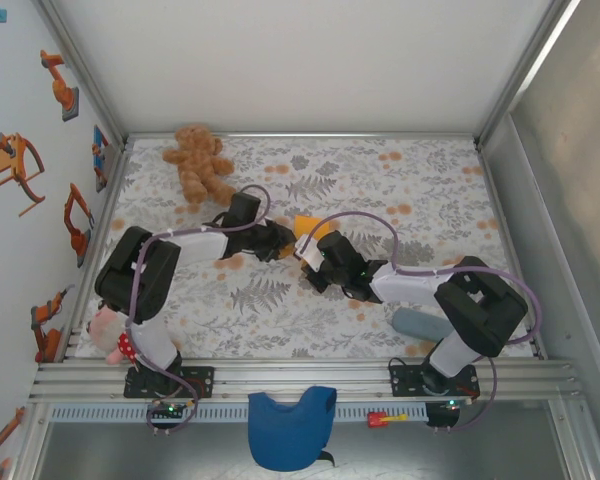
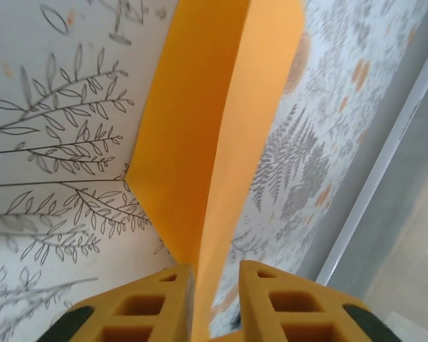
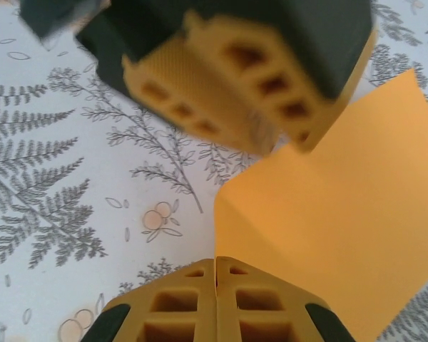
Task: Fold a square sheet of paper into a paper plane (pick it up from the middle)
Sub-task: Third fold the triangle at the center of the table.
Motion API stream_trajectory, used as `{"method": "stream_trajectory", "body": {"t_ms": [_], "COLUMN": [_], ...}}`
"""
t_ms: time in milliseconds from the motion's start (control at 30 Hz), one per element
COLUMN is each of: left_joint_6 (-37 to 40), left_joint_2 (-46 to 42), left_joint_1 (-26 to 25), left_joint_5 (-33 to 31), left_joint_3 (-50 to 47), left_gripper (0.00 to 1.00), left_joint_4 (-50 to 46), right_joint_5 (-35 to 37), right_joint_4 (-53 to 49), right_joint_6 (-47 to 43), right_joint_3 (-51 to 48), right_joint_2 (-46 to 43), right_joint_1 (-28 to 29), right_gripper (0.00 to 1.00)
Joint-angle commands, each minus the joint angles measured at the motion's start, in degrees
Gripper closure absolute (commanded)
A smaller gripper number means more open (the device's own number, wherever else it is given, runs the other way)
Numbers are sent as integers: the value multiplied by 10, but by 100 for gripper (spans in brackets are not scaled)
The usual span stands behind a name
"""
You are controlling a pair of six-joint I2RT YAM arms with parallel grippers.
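The square sheet of paper (image 1: 305, 224) is bright orange and bent along a crease, standing up off the table between my two grippers. In the left wrist view the sheet (image 2: 214, 121) runs down between the fingers of my left gripper (image 2: 215, 274). It lies against the left finger, with a gap to the right finger, so these jaws are slightly apart. My right gripper (image 3: 215, 262) is shut, its fingertips pinching the sheet's (image 3: 342, 228) near corner. The left gripper (image 3: 235, 78) straddles the edge of that sheet. From above, the left gripper (image 1: 283, 240) and right gripper (image 1: 310, 268) nearly meet.
A brown teddy bear (image 1: 198, 162) lies at the back left. A pink plush toy (image 1: 110, 335) sits by the left arm's base, and a grey-blue object (image 1: 420, 322) by the right arm. A blue cloth (image 1: 292, 425) hangs over the front rail.
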Motion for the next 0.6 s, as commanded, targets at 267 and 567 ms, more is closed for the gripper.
{"method": "stream_trajectory", "body": {"t_ms": [267, 567], "left_joint_6": [84, 125], "left_joint_2": [-55, 57], "left_joint_1": [17, -3], "left_joint_5": [-50, -46], "left_joint_3": [16, 114], "left_gripper": [69, 76], "left_joint_4": [-91, -140], "right_joint_5": [-126, -191], "right_joint_4": [8, 60], "right_joint_6": [101, 178], "right_joint_3": [-3, -20], "right_joint_2": [-12, 10], "right_joint_1": [0, -13], "right_gripper": [100, 100]}}
